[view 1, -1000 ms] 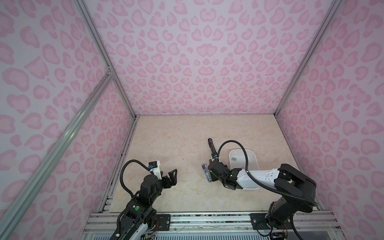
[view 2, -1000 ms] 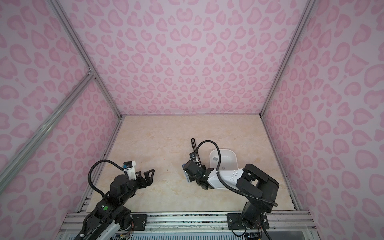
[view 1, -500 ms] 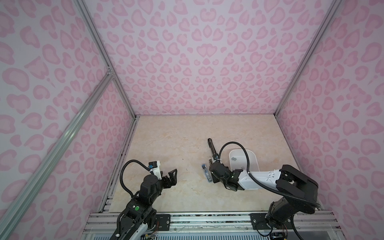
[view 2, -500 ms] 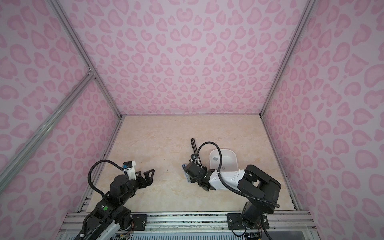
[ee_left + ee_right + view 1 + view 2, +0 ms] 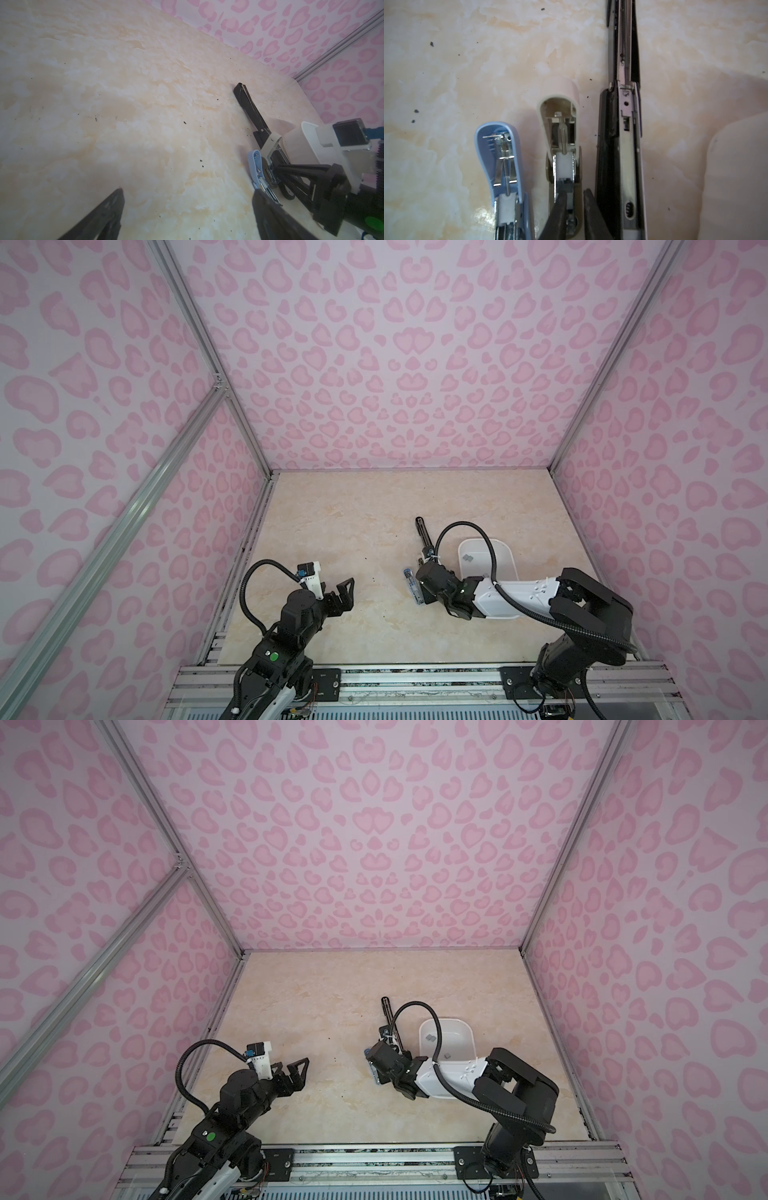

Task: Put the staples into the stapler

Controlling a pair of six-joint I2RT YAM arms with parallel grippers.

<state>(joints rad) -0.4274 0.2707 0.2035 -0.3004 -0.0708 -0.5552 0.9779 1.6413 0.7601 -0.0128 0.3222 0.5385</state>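
We see the right gripper (image 5: pixel 575 194) with its jaws drawn nearly together, low over three staplers that lie opened out side by side on the tabletop (image 5: pixel 332 531). One of its fingers (image 5: pixel 560 207) lies across the metal channel of the beige stapler (image 5: pixel 558 91), the middle one, whose lid is swung back flat. The other finger sits in the gap between that stapler and the black stapler (image 5: pixel 627 124). We cannot tell whether anything is pinched between the jaws.

The blue stapler (image 5: pixel 500 158) lies just beside this gripper on the side toward the left arm, its lid open too and its spring and channel bare. The black stapler, much the longest, lies on the gripper's other side and runs on well past its tips toward the back wall.

The staples (image 5: pixel 430 1038), a few small grey strips, lie in the white tray (image 5: pixel 469 1040). The tray stands near the right gripper, beyond the black stapler on the side away from the left arm, partly under the arm's cable.

The left gripper (image 5: pixel 348 593) hangs over bare tabletop with its jaws spread wide and nothing between them. The staplers lie well apart from it, off toward the right arm. Small dark specks (image 5: pixel 184 122) dot the tabletop ahead of it.
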